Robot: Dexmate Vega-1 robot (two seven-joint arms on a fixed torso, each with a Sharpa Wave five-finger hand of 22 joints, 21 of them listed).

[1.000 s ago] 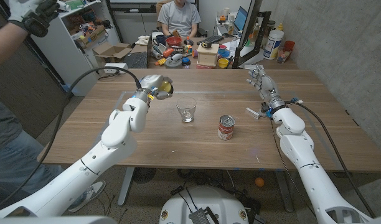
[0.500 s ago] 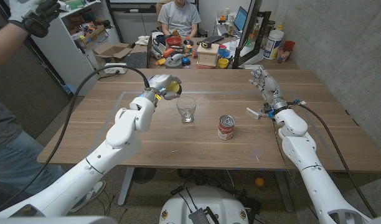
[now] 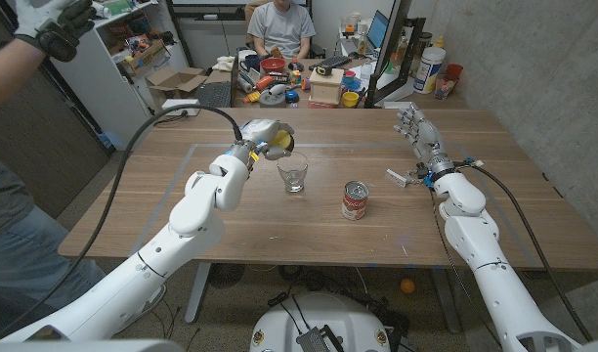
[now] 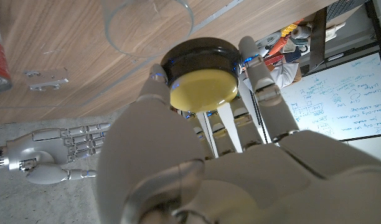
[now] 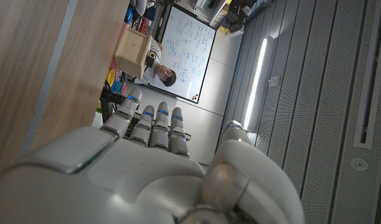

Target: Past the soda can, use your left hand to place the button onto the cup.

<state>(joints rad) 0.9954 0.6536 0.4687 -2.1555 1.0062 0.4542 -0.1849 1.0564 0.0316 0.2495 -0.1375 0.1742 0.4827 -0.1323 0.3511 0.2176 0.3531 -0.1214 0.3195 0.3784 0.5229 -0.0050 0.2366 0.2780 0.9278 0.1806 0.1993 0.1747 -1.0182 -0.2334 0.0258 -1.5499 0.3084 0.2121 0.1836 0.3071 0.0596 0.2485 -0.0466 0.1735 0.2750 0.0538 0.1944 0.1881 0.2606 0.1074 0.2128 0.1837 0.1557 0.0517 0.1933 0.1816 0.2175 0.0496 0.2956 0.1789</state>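
While the left hand (image 3: 263, 136) pinches the round yellow-topped, black-rimmed button (image 4: 202, 81) between its fingers, it hovers just above and beside the clear glass cup (image 3: 293, 174). Red-labelled soda can (image 3: 355, 200) stands nearby on the table. Right hand (image 3: 417, 131): fingers appear extended, holding nothing, approx. at the far table edge.

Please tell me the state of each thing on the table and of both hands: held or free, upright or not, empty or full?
button: held in the left hand, above the table, close beside the cup's rim, not yet on it.
cup: upright, empty, untouched.
soda can: upright, untouched.
right hand: holds nothing, fingers straight, at the table's far right side.
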